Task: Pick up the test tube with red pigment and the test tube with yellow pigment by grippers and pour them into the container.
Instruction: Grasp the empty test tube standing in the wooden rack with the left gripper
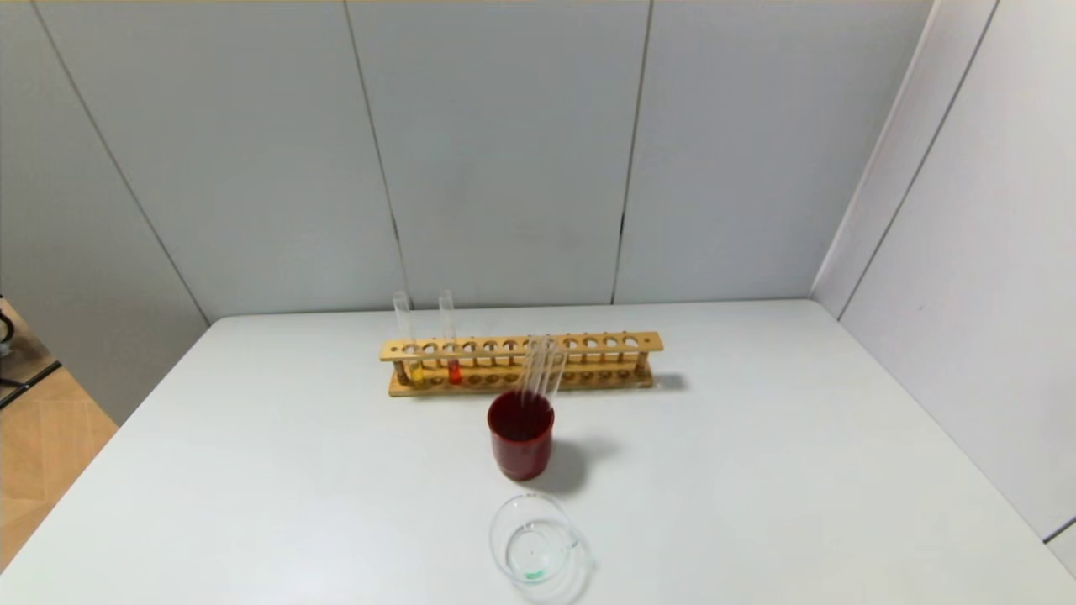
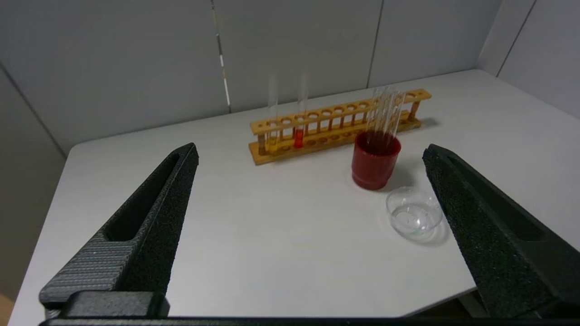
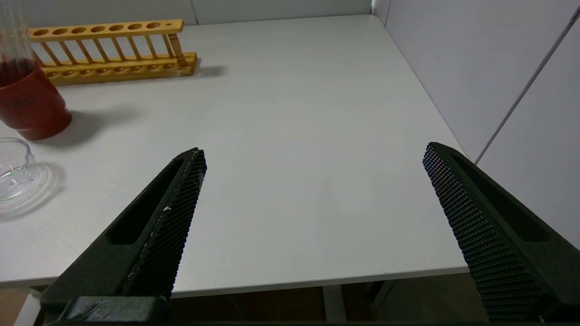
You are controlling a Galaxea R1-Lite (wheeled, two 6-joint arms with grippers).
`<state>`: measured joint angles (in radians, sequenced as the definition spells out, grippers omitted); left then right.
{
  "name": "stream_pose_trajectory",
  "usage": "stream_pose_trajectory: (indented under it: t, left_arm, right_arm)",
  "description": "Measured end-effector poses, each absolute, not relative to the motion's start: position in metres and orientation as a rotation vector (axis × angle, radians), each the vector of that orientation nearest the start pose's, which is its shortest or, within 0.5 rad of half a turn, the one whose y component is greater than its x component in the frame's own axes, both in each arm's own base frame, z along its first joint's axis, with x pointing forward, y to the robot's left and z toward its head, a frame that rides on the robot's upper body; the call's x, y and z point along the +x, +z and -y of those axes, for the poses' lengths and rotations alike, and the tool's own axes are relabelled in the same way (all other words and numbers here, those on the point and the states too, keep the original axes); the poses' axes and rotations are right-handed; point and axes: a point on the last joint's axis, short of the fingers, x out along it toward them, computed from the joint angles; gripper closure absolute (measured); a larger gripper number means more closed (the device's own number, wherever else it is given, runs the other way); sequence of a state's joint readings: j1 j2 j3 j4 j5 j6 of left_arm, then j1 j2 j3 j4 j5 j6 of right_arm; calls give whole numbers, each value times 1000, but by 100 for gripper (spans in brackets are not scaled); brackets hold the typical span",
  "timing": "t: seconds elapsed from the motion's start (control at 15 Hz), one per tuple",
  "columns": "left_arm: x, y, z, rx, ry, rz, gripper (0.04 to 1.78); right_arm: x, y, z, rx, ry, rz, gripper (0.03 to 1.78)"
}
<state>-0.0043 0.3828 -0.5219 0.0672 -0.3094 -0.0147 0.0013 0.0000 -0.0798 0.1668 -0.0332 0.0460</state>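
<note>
The test tube with red pigment (image 1: 450,344) stands upright near the left end of a wooden rack (image 1: 521,363), and shows in the left wrist view (image 2: 299,131) too. The test tube with yellow pigment (image 1: 408,344) stands just to its left, also in the left wrist view (image 2: 272,133). The clear glass container (image 1: 538,546) sits near the table's front edge, also seen in the left wrist view (image 2: 413,214) and the right wrist view (image 3: 13,172). My left gripper (image 2: 310,151) is open and empty, back off the table's front left. My right gripper (image 3: 313,151) is open and empty above the front right edge. Neither shows in the head view.
A dark red cup (image 1: 521,435) holding several colourless tubes (image 1: 542,370) stands between the rack and the container. The white table (image 1: 799,470) ends at grey walls behind and on the right.
</note>
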Motion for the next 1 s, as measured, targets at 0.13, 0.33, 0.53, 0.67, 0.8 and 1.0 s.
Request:
stream_pose_trajectory:
  t: [0.13,0.33,0.53,0.67,0.8,1.0]
  left_arm:
    - [14,248,7,-6,-333,70,7]
    - [61,270,8,-51,-348,56,7]
    - [110,268,9,-90,-360,36,7]
    - [139,260,12,-94,-378,22,7]
    - [167,249,16,-92,-398,10,7]
    - [199,229,23,-88,-422,-10,7]
  right_arm:
    - [-30,80,1,44,-34,-86,6]
    - [-30,80,1,44,-34,-86,6]
    - [-30,80,1,44,-34,-86,6]
    - [-30,80,1,44,-34,-86,6]
    - [-30,80,1,44,-34,-86,6]
    - [-30,80,1,44,-34,-87,6]
